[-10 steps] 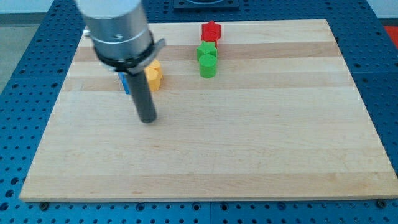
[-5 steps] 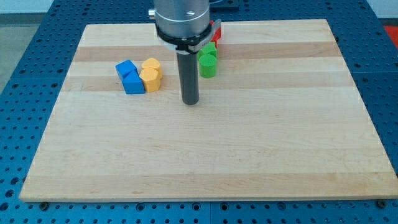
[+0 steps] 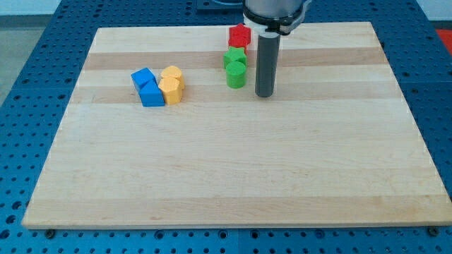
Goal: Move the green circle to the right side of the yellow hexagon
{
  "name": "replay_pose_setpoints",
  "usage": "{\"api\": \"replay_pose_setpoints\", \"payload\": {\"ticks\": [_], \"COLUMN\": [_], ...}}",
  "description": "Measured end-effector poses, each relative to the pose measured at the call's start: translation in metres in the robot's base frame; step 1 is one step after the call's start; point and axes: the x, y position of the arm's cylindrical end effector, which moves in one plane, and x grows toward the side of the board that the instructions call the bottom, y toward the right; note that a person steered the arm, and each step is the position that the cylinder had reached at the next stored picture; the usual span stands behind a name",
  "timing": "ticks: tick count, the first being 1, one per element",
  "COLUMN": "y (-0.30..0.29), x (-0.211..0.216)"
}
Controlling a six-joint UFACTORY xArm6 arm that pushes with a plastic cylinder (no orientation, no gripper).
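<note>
The green circle (image 3: 236,74) stands on the wooden board at the view's top centre, touching a second green block (image 3: 234,57) just above it. The yellow hexagon (image 3: 170,89) sits to the left, with another yellow block (image 3: 171,75) right above it. My tip (image 3: 264,93) rests on the board just right of the green circle and slightly below it, with a small gap between them.
A red block (image 3: 240,35) sits above the green pair near the board's top edge. Two blue blocks (image 3: 147,87) touch the yellow blocks on their left. The wooden board (image 3: 233,176) lies on a blue perforated table.
My tip has moved rightward across the board, from below the blue and yellow blocks to just right of the green circle. No block has moved.
</note>
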Motion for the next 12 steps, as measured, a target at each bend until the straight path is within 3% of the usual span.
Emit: {"api": "replay_pose_setpoints", "payload": {"ticks": [5, 9, 12], "y": [-0.011, -0.069, -0.07], "x": [-0.048, -0.048, -0.036]}}
